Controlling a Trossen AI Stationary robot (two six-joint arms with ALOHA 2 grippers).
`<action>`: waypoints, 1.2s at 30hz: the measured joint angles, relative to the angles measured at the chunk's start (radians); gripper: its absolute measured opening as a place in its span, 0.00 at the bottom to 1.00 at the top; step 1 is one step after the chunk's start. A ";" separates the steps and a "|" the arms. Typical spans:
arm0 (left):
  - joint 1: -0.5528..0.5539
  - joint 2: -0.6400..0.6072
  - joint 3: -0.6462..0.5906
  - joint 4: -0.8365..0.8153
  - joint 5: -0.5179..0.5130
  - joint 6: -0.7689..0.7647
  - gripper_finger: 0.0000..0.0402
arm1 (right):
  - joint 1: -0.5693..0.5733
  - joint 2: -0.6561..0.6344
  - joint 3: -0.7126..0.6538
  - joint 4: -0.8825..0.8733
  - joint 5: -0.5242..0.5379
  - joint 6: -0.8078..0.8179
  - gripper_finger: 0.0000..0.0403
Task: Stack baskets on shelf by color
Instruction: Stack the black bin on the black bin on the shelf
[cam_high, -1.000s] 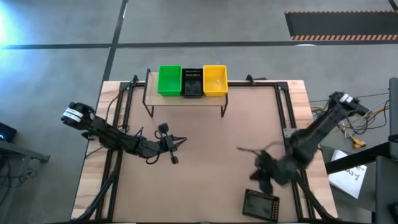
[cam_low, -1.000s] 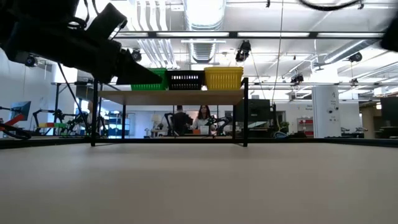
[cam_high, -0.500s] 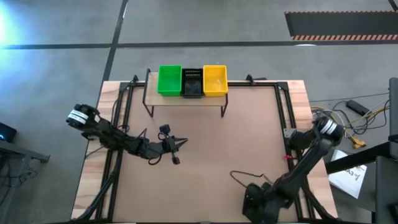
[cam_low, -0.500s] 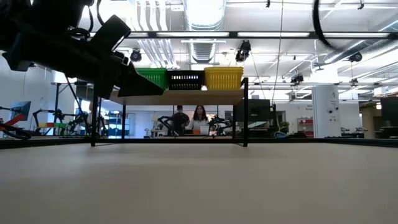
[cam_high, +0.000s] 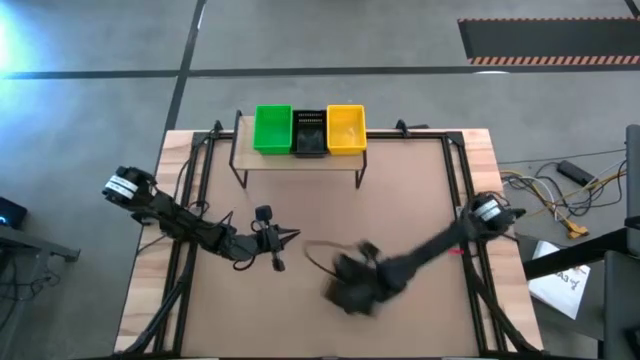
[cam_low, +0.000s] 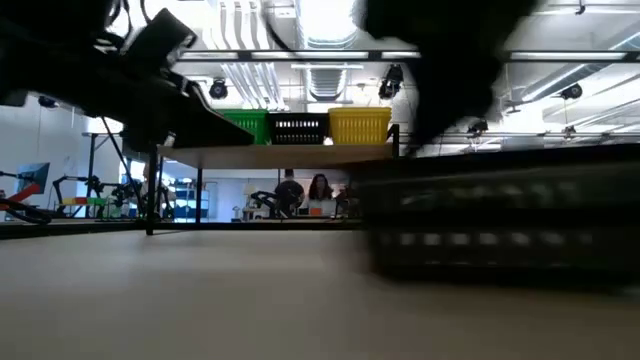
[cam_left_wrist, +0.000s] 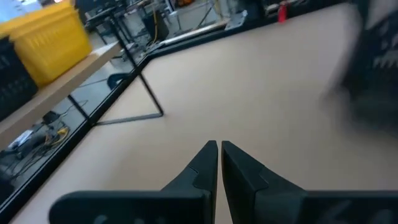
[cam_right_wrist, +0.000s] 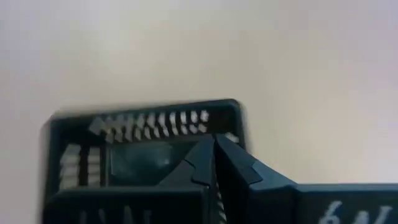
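Note:
The light-wood shelf (cam_high: 300, 160) stands at the table's far edge, with a green basket (cam_high: 272, 130), a black basket (cam_high: 308, 132) and a yellow basket (cam_high: 346, 129) side by side on top. It also shows in the low view (cam_low: 290, 152). My right gripper (cam_right_wrist: 215, 142) is shut on another black perforated basket (cam_high: 350, 290), blurred, over the table's middle near part. That basket fills the right of the low view (cam_low: 500, 215). My left gripper (cam_high: 288, 237) is shut and empty above the table's left middle, its fingertips together in the left wrist view (cam_left_wrist: 219, 147). My right gripper pinches a perforated side wall (cam_right_wrist: 219, 198) of the black basket between its two fingers, near a corner, coming from above and from the table's right. The basket's open top faces up. Whether its bottom is on the table or just above it, I cannot tell.
Black frame rails (cam_high: 188, 190) run along the table's left and right sides. Loose cables (cam_high: 560, 200) and papers lie beyond the right edge. People (cam_low: 305, 195) sit in the room far behind the shelf. Bare tabletop (cam_high: 400, 200) lies between the shelf and the held basket.
My right gripper has dropped to the black basket at the table's near right corner, then swept toward the left edge and a little toward the far edge with the basket. The basket now sits near the table's middle, blurred by the motion.

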 joint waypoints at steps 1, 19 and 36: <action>-0.018 -0.008 0.000 -0.005 -0.010 -0.002 0.01 | -0.028 -0.001 0.018 0.037 0.057 -0.097 0.02; -0.202 -0.215 0.142 -0.345 -0.047 -0.255 0.01 | 0.090 -0.004 -0.305 0.018 0.241 0.312 0.02; 0.033 0.229 0.771 -1.076 0.543 -0.676 0.29 | 0.212 -0.012 -0.442 0.026 0.513 0.485 0.02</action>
